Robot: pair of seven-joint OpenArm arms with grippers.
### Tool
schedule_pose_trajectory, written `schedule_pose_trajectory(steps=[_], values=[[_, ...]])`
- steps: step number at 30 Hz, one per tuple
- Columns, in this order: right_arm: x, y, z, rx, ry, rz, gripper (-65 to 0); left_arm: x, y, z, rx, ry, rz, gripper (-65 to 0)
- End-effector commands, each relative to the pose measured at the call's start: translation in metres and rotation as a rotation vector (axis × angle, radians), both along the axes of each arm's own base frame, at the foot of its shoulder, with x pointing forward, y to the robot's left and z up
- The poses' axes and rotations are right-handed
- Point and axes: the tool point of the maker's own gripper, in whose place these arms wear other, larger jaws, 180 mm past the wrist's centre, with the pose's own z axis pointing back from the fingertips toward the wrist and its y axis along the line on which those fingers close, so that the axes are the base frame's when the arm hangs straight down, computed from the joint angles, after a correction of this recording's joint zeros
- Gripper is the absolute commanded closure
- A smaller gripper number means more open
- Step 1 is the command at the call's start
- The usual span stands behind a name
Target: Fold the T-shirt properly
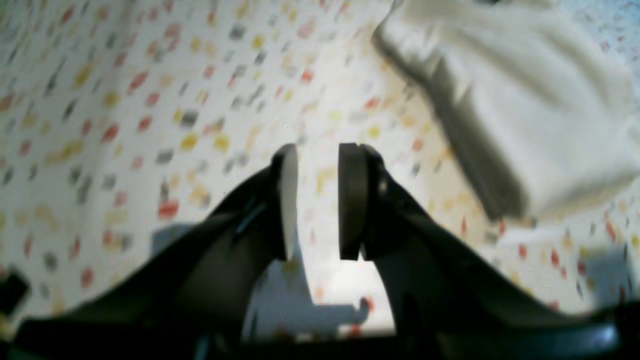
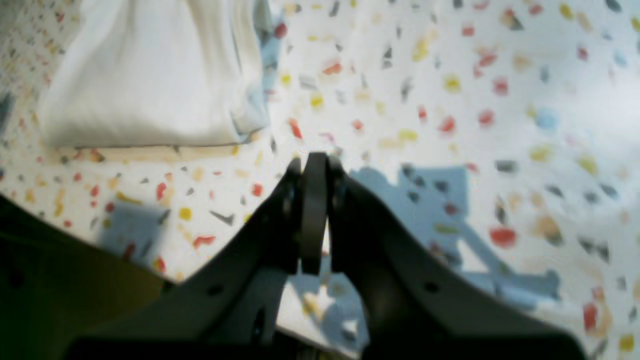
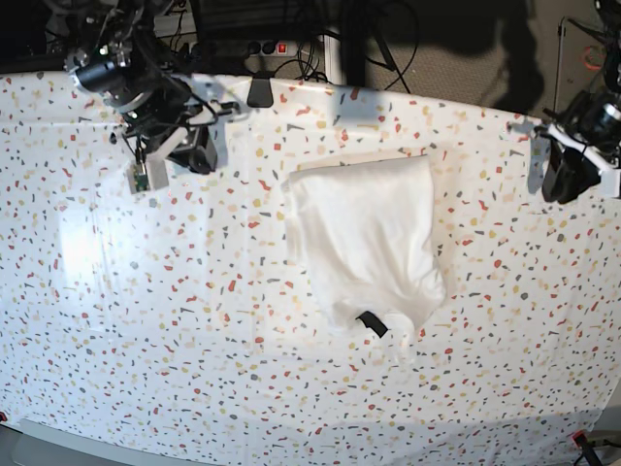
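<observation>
The T-shirt [image 3: 364,233] lies folded into a compact white bundle at the middle of the table, plain side up, with a small black tag [image 3: 371,323] at its near end. In the left wrist view the T-shirt [image 1: 525,100] is at the upper right, apart from my left gripper [image 1: 317,150], which is open with nothing between its fingers. In the right wrist view the T-shirt [image 2: 150,75] sits at the upper left, away from my right gripper [image 2: 314,157], whose fingers are pressed shut on nothing. Both arms hover at the far corners: left gripper [image 3: 555,175], right gripper [image 3: 199,153].
A speckled terrazzo-patterned cloth covers the table [image 3: 146,320]. Cables and dark equipment [image 3: 281,44] run behind the far edge. A black clamp [image 3: 259,92] sits on that far edge.
</observation>
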Motion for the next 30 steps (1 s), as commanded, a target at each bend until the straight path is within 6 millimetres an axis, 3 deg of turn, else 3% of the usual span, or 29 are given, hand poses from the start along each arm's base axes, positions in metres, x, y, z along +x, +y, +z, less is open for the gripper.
schedule_pose_trajectory(steps=[1, 8, 12, 16, 20, 25, 30], values=[[-0.004, -0.003, 0.009, 0.006, -0.03, -0.007, 0.0, -0.004, 0.005, 0.01, 0.003, -0.033, -0.001, -13.6], [-0.076, -0.012, -0.019, 0.081, 0.142, -0.067, 0.0, -0.085, 0.023, -0.03, -0.009, 0.145, 0.12, -13.6], [-0.115, -0.014, -0.033, 0.085, 0.224, -0.087, 0.0, -0.132, 0.023, -0.051, 0.012, 0.254, 0.17, -13.6], [-0.146, -0.015, -0.055, 0.105, 0.327, -0.11, 0.0, -0.163, 0.03, -0.074, 0.062, 0.319, 0.198, -13.6], [-0.177, -0.02, -0.094, 0.117, 0.456, -0.148, 0.0, -0.188, 0.05, -0.105, 0.038, 0.362, 0.288, -13.6], [-0.209, -0.029, -0.148, 0.097, 0.555, -0.203, 0.0, -0.225, 0.055, -0.157, -0.057, 0.503, 0.348, -13.6], [-0.223, -0.037, -0.197, 0.135, 0.642, -0.243, 0.0, -0.26, 0.058, -0.206, -0.084, 0.644, 0.435, -13.6]])
